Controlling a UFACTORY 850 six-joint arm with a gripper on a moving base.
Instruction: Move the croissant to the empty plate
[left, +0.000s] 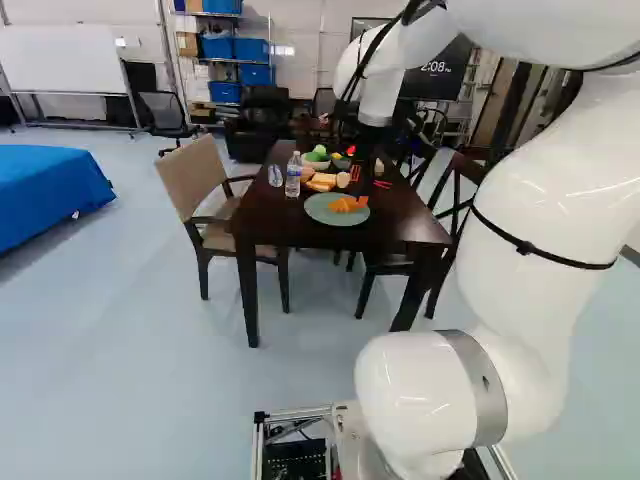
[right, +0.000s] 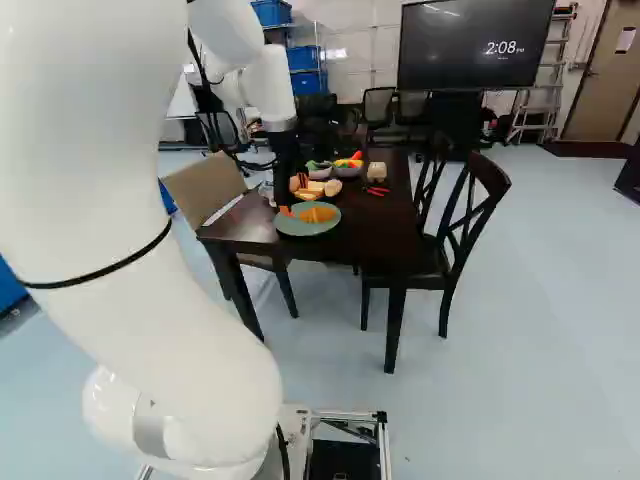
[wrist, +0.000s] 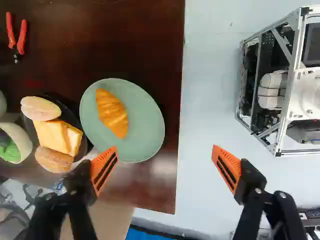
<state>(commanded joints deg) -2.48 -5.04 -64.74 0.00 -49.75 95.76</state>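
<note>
In the right base view my gripper (right: 294, 195) hangs over the table by the green plate (right: 290, 226). Seen from the wrist, the gripper (wrist: 164, 150) stands wide open with nothing between its fingers. One finger reaches over the rim of the green plate (wrist: 142, 125); the other is past the table's edge, over the floor. The croissant (wrist: 112, 113) lies on that plate, ahead of the first finger and off to the outer side of the gap. Beside it, a dark plate (wrist: 84, 131) holds bread rolls and a sandwich (wrist: 57, 135). Both plates in view carry food.
Red-handled pliers (wrist: 17, 37) and a bowl with green items (wrist: 20, 142) lie on the dark table (wrist: 140, 30). A bottle (left: 293, 175) stands near the bread. Chairs (left: 200, 180) (right: 470, 210) flank the table. The base's metal frame (wrist: 275, 85) is beyond the table's edge.
</note>
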